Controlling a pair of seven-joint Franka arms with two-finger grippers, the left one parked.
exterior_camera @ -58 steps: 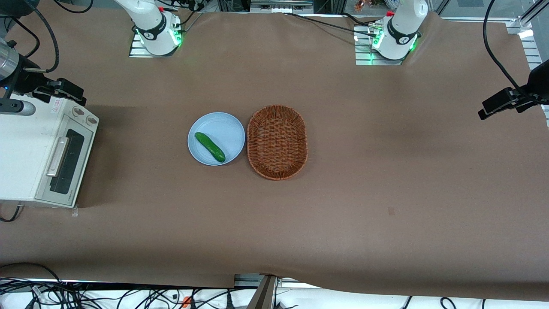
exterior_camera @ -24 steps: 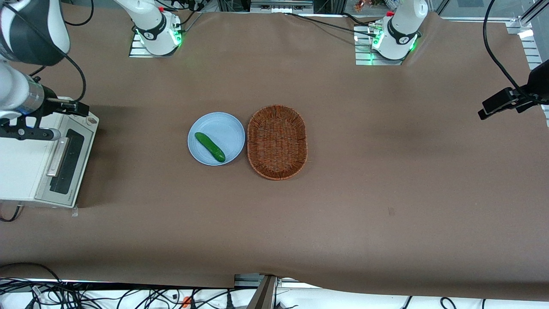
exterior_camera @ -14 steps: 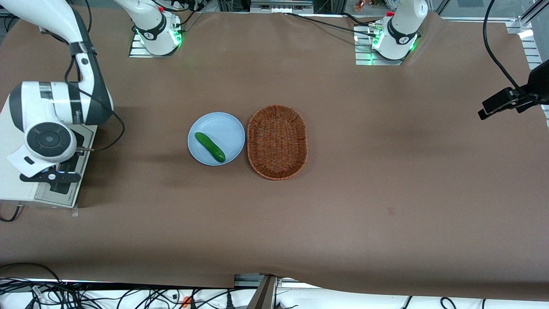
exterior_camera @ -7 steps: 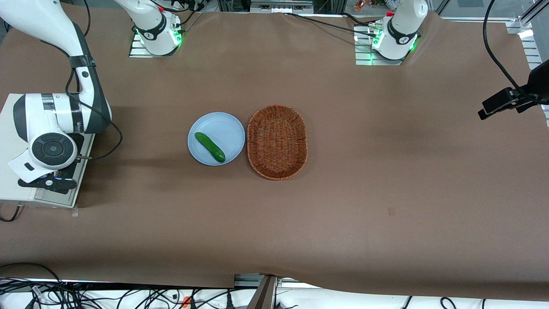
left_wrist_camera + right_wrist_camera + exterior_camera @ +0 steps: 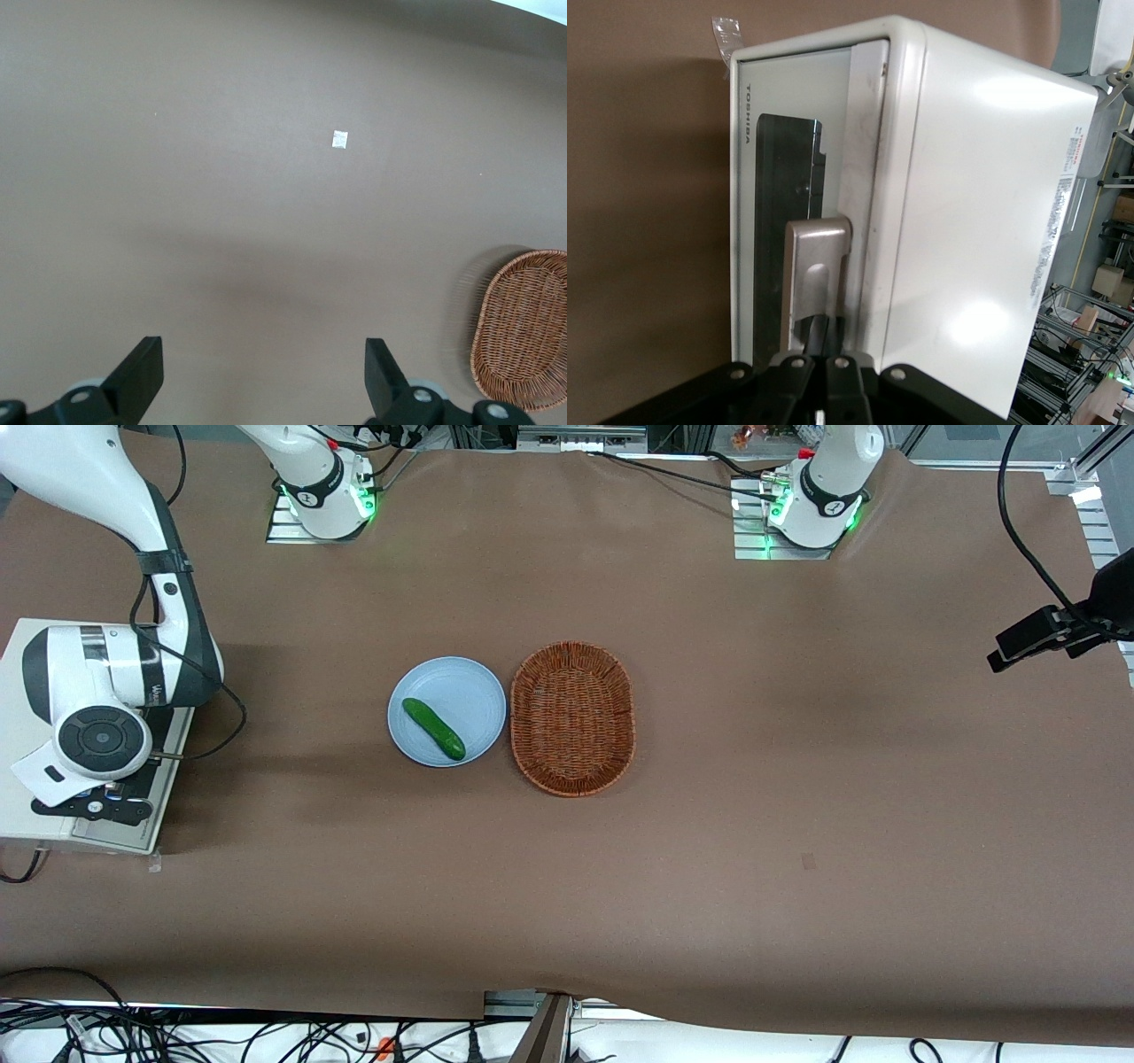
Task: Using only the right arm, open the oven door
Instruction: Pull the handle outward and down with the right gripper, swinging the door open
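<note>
At the working arm's end of the brown-covered table [image 5: 797,797] stands the cream-white boxy toaster oven [image 5: 27,815], its front turned toward the middle of the table. The large white right arm with dark grey joint bands [image 5: 106,682] reaches down over it, and its bulky wrist covers most of the oven's front in the front view, so that only the nearer strip of the silver-framed oven door with its dark glass window [image 5: 124,834] shows past it. The door lies flat against the oven's face, shut. In the right wrist view the door [image 5: 757,221] fills the oven's front, and the silver bar handle [image 5: 818,266] runs along the door's top edge, just beside the oven's cream top panel [image 5: 966,221]. The black gripper [image 5: 821,354] sits right at the handle, low against its end, with the bar running straight out from between the two black finger mounts; the gripper is shut, but whether it has hold of the bar cannot be told. Near the table's middle rests a round pale blue plate [image 5: 461,686] with a dark green cucumber [image 5: 433,729] lying slantwise on it. Just beside the plate, toward the parked arm's end, sits an oval brown wicker basket [image 5: 573,717].
</note>
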